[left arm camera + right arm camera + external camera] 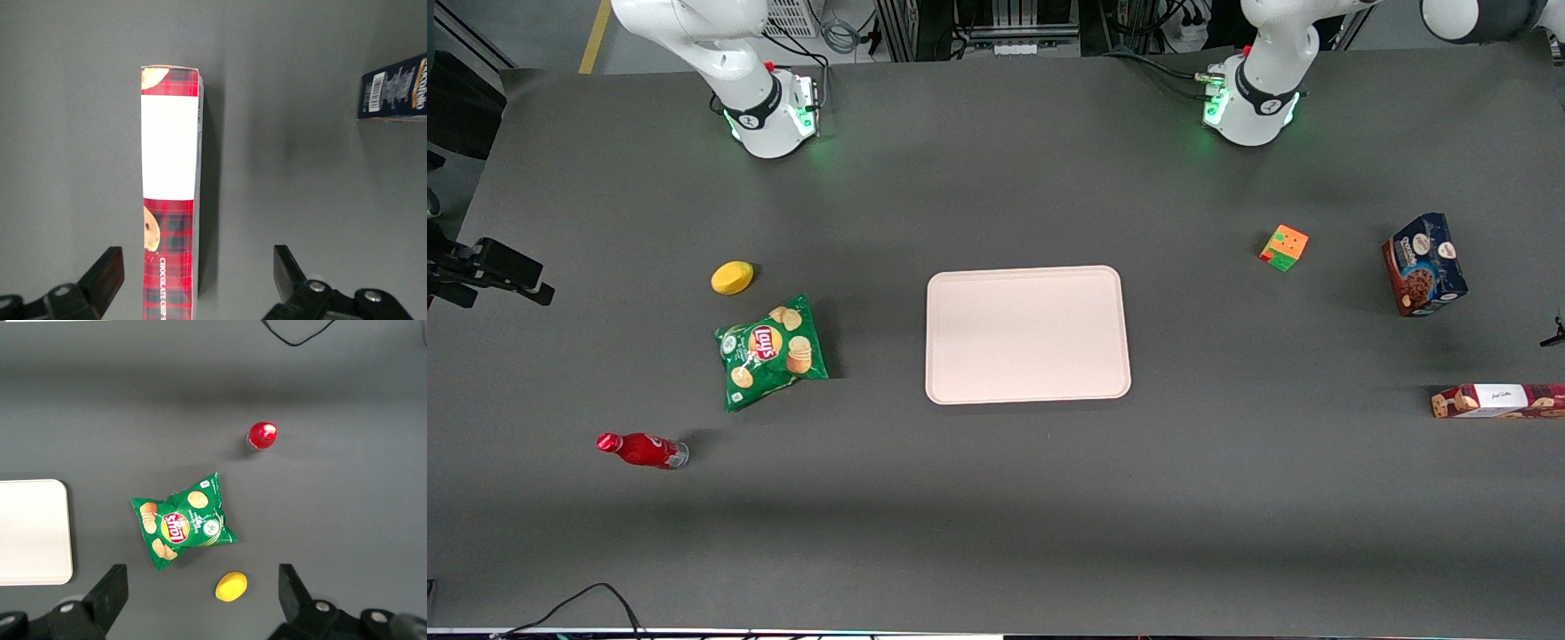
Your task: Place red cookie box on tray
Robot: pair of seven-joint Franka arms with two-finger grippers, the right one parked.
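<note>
The red cookie box (1498,400) lies flat on the table at the working arm's end, partly cut off by the edge of the front view. From the wrist it shows as a long red plaid box (170,200) with a white label panel. My gripper (197,257) hangs above one end of it, open, with its fingers (107,267) spread wide to either side and not touching it. The box sits nearer one finger than the other. The pale pink tray (1027,333) lies mid-table with nothing on it, well away from the box.
A dark-blue cookie box (1423,264) stands farther from the front camera than the red box. A colour cube (1284,246) lies between it and the tray. A chips bag (772,351), a yellow lemon (732,277) and a red bottle (640,450) lie toward the parked arm's end.
</note>
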